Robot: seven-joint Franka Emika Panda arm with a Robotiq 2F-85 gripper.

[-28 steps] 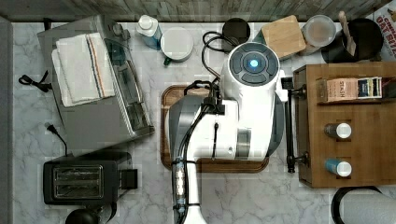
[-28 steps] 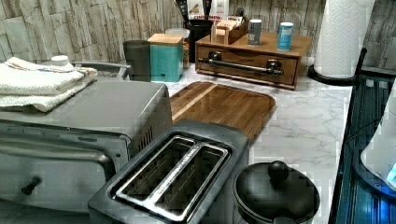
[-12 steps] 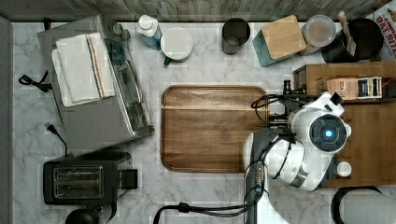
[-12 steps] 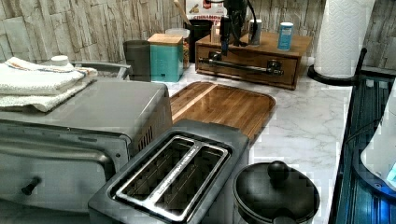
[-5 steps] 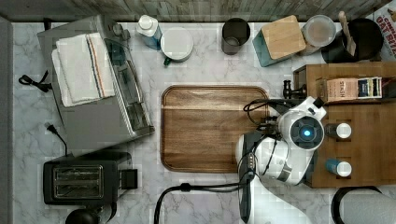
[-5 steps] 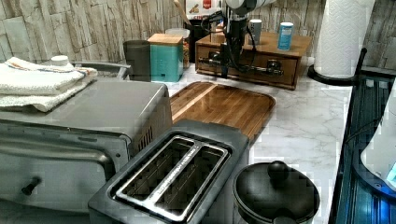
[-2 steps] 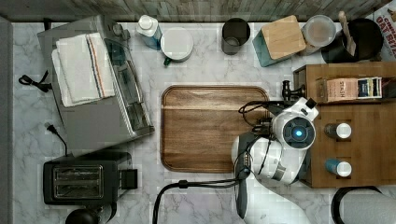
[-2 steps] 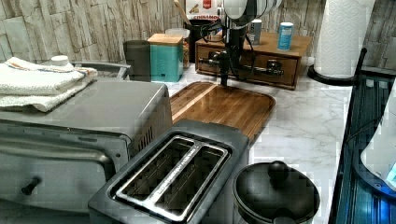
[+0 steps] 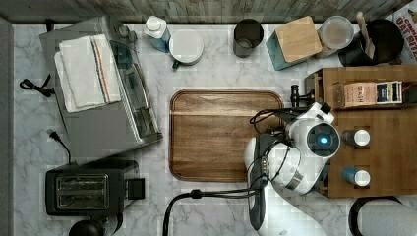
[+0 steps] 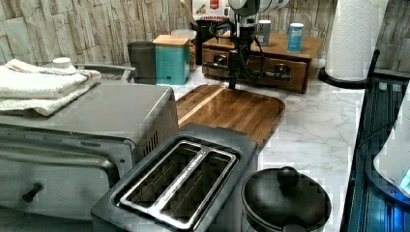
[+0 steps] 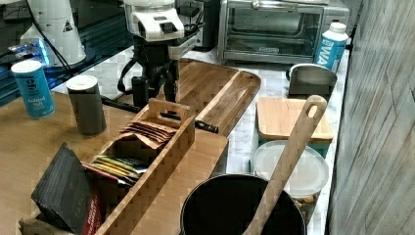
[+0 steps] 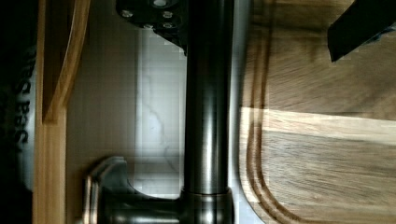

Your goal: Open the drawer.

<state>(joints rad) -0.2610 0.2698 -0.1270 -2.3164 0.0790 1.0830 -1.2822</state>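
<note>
Seen from the top view, my arm leans over the gap between the cutting board and the wooden unit at the top view's right, where one knobbed end of the black bar handle sticks out past my wrist. In the left view, the drawer sits far back on the marble counter, its front slightly out from the unit and so already pulled out a little, and my gripper hangs straight down in front of the handle, tips just above the far edge of the board. In the right view, my gripper stands upright at the unit's front edge with its two fingers plainly apart, the handle running along below them, beside a gray shaker and a blue canister on the unit's top. In the wrist view the dark bar of the handle runs lengthwise between my spread fingers, one close against the bar and the other well off over the board (neither is squeezing it); one of its mounts joins it to the drawer front.
</note>
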